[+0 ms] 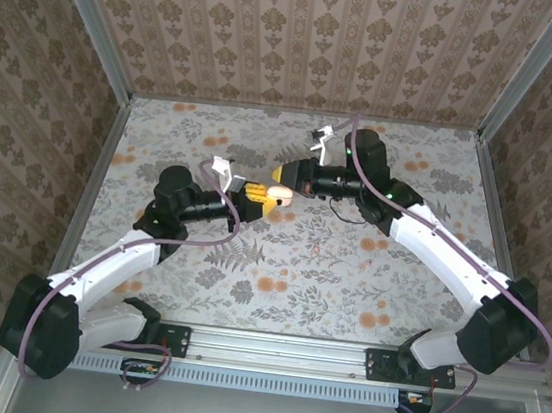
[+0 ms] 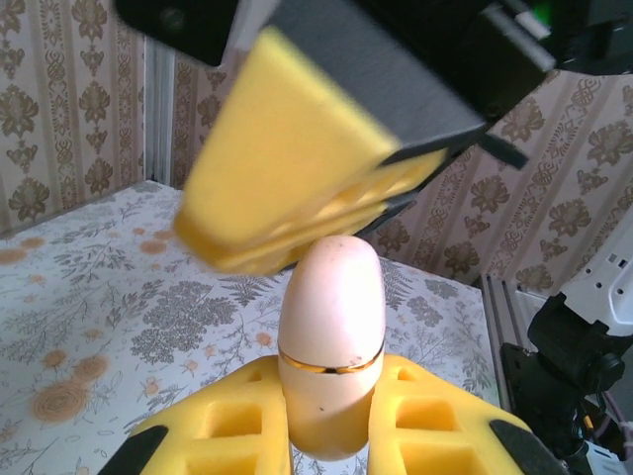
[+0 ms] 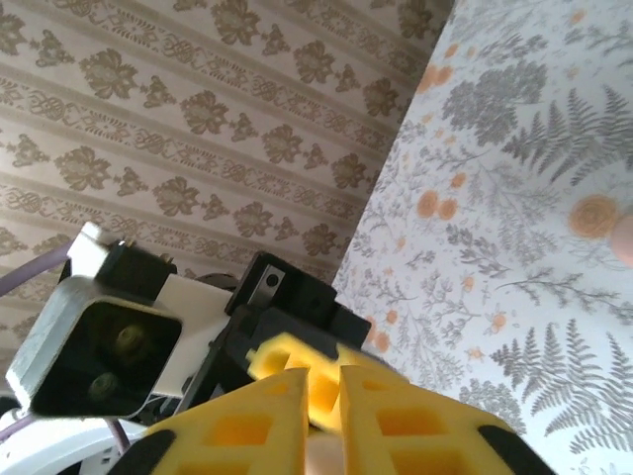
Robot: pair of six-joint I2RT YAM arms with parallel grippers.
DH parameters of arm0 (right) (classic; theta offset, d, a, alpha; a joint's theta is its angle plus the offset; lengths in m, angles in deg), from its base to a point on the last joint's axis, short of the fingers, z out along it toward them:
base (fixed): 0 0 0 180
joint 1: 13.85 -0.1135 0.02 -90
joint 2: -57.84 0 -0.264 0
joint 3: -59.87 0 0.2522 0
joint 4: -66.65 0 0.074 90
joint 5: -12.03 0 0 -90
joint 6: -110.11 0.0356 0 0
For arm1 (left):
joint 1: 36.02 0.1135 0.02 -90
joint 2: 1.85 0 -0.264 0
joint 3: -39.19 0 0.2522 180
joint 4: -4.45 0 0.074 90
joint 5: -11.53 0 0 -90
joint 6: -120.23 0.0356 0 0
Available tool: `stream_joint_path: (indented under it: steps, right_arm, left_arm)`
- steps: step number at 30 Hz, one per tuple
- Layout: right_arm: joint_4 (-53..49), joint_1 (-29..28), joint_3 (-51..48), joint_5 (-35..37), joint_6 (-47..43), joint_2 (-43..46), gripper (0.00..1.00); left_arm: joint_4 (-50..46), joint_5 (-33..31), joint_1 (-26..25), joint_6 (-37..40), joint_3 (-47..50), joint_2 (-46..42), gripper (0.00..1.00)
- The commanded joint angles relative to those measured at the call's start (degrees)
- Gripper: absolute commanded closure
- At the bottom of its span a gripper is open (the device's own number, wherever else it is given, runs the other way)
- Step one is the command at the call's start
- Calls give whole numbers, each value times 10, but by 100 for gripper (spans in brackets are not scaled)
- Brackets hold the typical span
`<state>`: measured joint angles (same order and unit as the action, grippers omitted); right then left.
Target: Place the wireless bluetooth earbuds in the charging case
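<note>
Overhead: case (image 1: 279, 195) is held off the table (image 1: 348, 276) by the left gripper (image 1: 255, 196) alone, with the right gripper's tips close by and a little higher.
Left wrist: left fingers (image 2: 435, 416) are pressed on the case's lower half, one on either side. The case stands upright ahead of them, with a gold seam (image 2: 326, 364) just above the grip. The right gripper is above and behind its rounded top.
Right wrist: right fingers (image 3: 396, 426) are drawn close, with a narrow slit between them. A pale patch low in the slit is judged to be the case beyond the fingers, not pinched.
Lid: judged closed, as the seam is unbroken.
Handling: the case is judged light, rigid, smooth and slippery. Its rounded end could squirt out of foam pads.
Hold: best taken on the broad sides below the seam, with the lid gripped above it.
</note>
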<state>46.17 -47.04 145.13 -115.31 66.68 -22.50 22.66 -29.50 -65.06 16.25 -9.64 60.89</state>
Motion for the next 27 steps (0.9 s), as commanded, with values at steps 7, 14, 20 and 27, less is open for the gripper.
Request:
stream_joint_path:
  steps: [7, 14, 20, 27]
  right_arm:
    - [-177, 27, -23, 254, -62, 103, 68]
    - [-193, 33, -48, 276, -54, 79, 61]
    - [-218, 34, -59, 279, -52, 47, 58]
    - [-225, 33, -97, 277, -24, 24, 56]
  left_arm:
    - [-102, -106, 84, -36, -15, -8, 100]
    - [-148, -136, 85, -43, -82, 137, 99]
    - [-204, -180, 56, -54, -205, 324, 95]
    - [-304, -219, 34, -59, -361, 509, 88]
